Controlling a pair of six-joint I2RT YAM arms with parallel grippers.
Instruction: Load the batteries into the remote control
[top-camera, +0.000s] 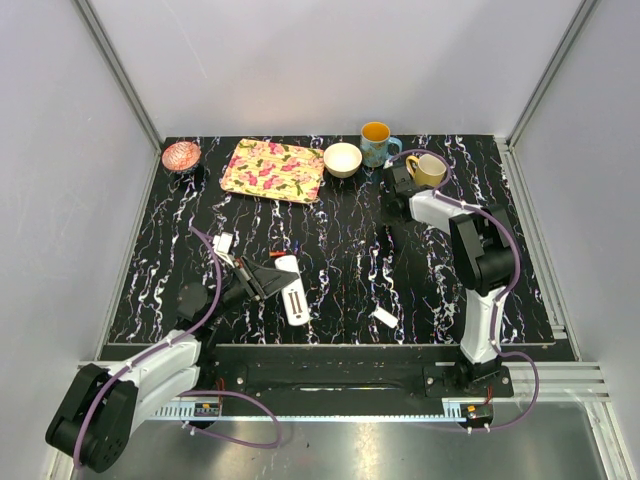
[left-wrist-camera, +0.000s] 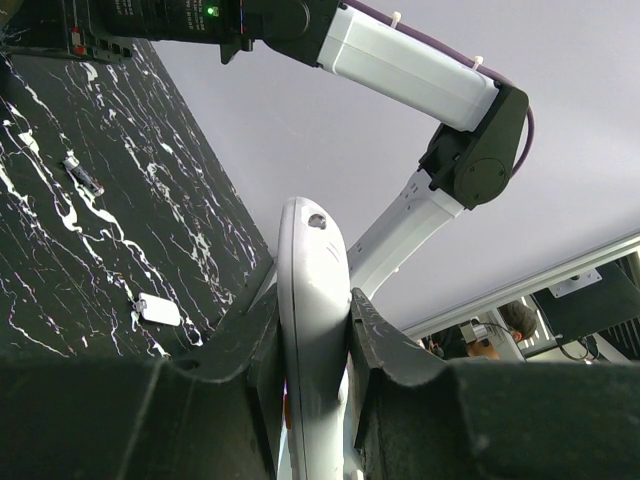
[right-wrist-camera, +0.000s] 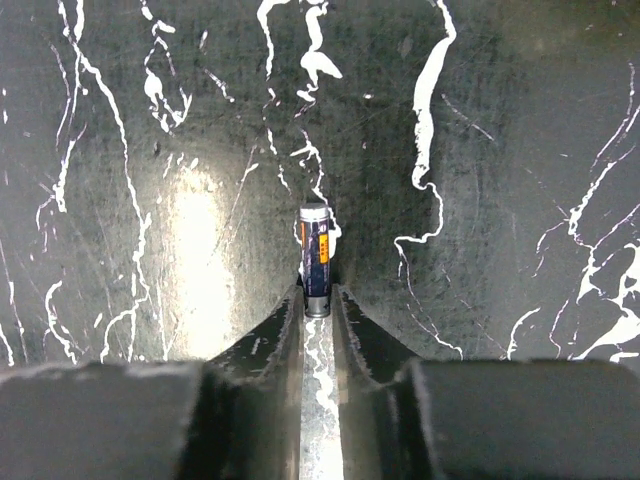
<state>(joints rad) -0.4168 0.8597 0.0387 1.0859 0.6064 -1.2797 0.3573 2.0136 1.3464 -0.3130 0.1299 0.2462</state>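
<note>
— Status, left tool?
— Clenched on the remote control. Fingers clamp its front and back faces, and the rounded end pokes out past the tips.
— Where is it on the table?
— Front left, low over the surface and tilted, with the face showing dark slots turned up. Can't tell if it touches the table.
— Right tool?
— Back right, pointing down. Tips are pressed on both sides of the near end of a battery.
— Battery details?
— Dark blue wrap with an orange band, on the table and in line with the fingers. Most of its length sticks out ahead of the tips.
— Neighbours?
— Yellow mug is just beside the right tool. Blue mug is behind that and white bowl to its left. Then come floral tray and pink bowl in the back left corner.
— Cover?
— Small white cover piece lies flat near the front edge, between the two arms. It is right of the remote control and apart from it.
</note>
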